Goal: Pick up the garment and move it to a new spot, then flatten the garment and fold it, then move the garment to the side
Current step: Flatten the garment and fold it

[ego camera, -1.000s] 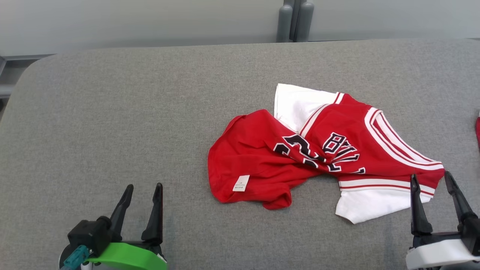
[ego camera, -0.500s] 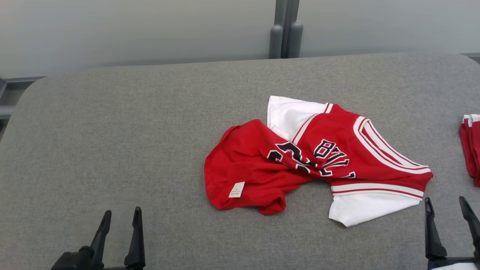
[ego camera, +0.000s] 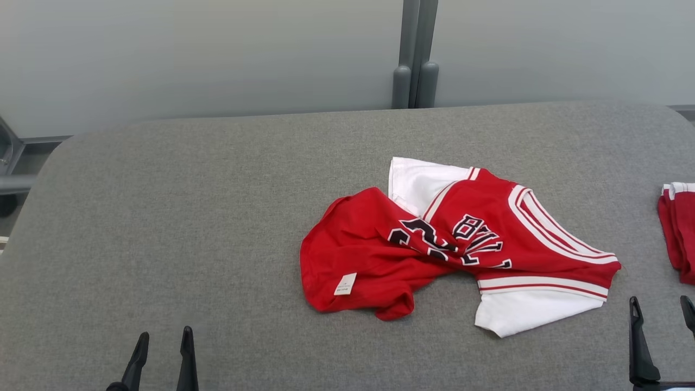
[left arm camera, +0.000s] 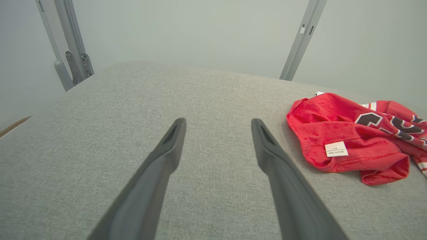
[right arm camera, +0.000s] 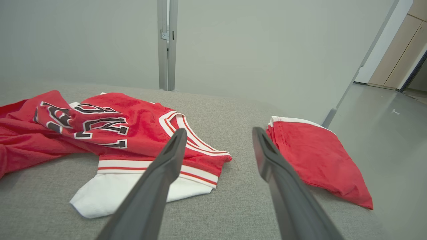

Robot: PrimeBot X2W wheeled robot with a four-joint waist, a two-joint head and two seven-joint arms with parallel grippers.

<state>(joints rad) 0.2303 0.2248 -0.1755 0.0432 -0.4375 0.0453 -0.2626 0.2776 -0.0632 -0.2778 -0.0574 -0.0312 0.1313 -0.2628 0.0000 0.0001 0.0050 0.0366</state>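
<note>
Shirt point(ego camera: 456, 244) lay crumpled on worktop point(ego camera: 163, 217), centre toward 3 o'clock, untouched. Left pincer point(ego camera: 164, 334) at 7 o'clock, spread wide, empty. Right pincer point(ego camera: 661, 301) at 5 o'clock, spread wide, empty, just short of white sleeve point(ego camera: 521, 315). Best bet: pinch two far-apart edges, one per pincer, lift clear, no dragging. Folded red cloth point(ego camera: 676, 228) hugged 3 o'clock edge, so steer off. Bare room from 9 to 11 o'clock.

1. The right gripper point(right arm camera: 219, 131) holds its two dark fingers wide apart, with the grey table point(right arm camera: 233, 110) seen between them.
2. The garment point(right arm camera: 133, 130) lies crumpled to the left of the right gripper. It is red, with dark letters and white striped trim.
3. A folded red cloth point(right arm camera: 317, 160) lies at the right near the table edge, apart from the garment.
4. Behind stands a grey post point(right arm camera: 167, 43).
</note>
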